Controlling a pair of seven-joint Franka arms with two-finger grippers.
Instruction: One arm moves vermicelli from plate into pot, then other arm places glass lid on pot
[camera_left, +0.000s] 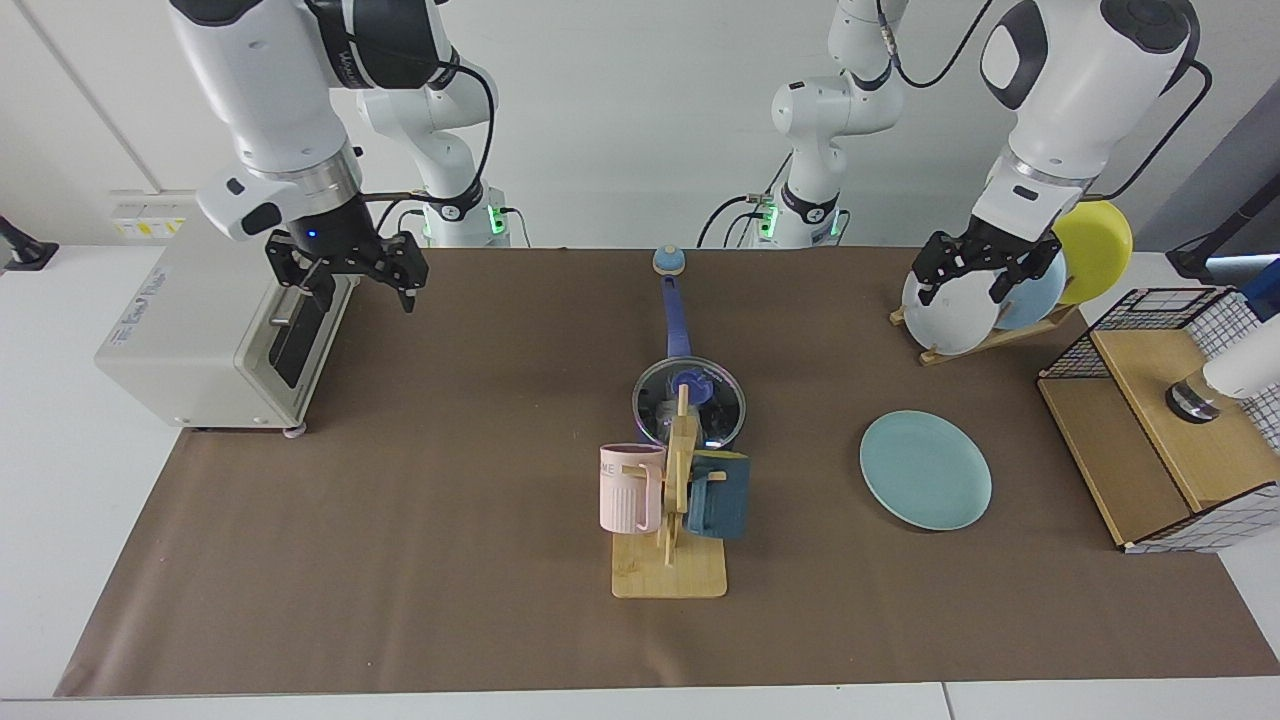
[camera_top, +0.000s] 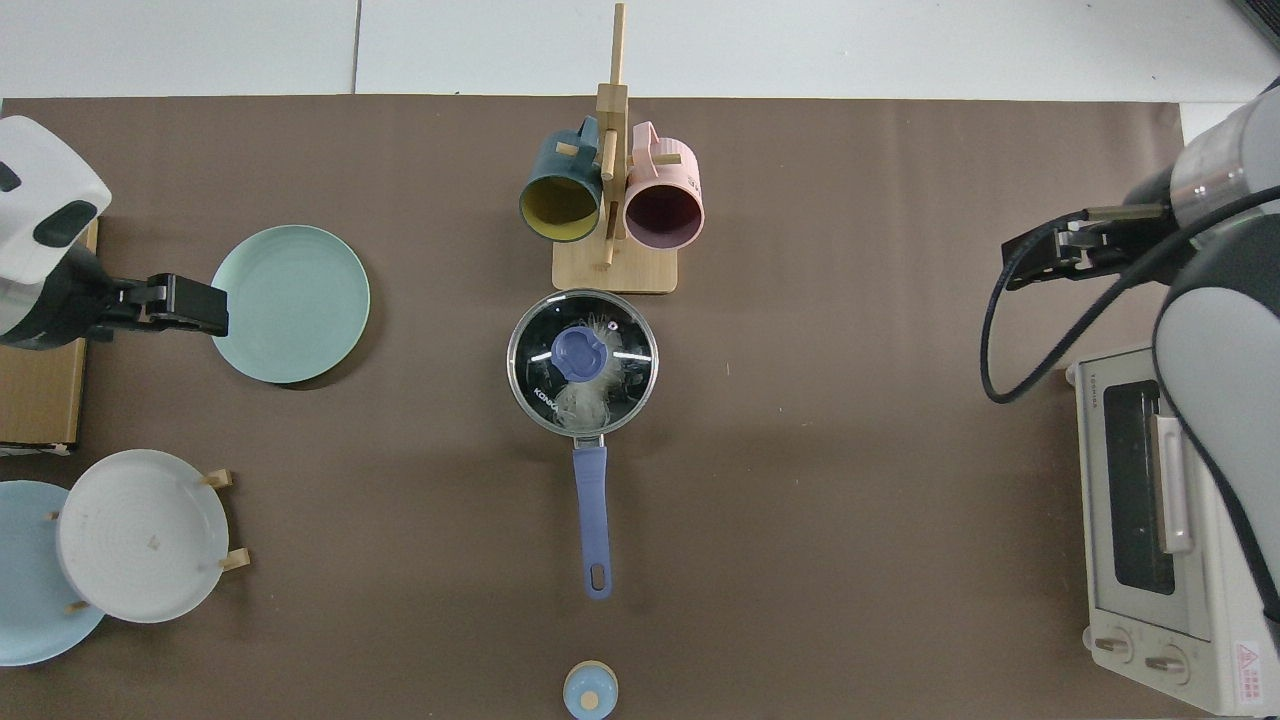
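The pot stands mid-table, its blue handle pointing toward the robots. The glass lid with its blue knob sits on it. White vermicelli shows through the glass, inside the pot. The teal plate lies bare. My right gripper hangs open and holds nothing, in the air beside the toaster oven, far from the pot. My left gripper waits open and holds nothing, up by the plate rack, just off the teal plate's rim in the top view.
A toaster oven sits at the right arm's side. A wooden mug rack with a pink and a dark teal mug stands just in front of the pot. A plate rack, a wire-and-wood box and a small blue cap stand around.
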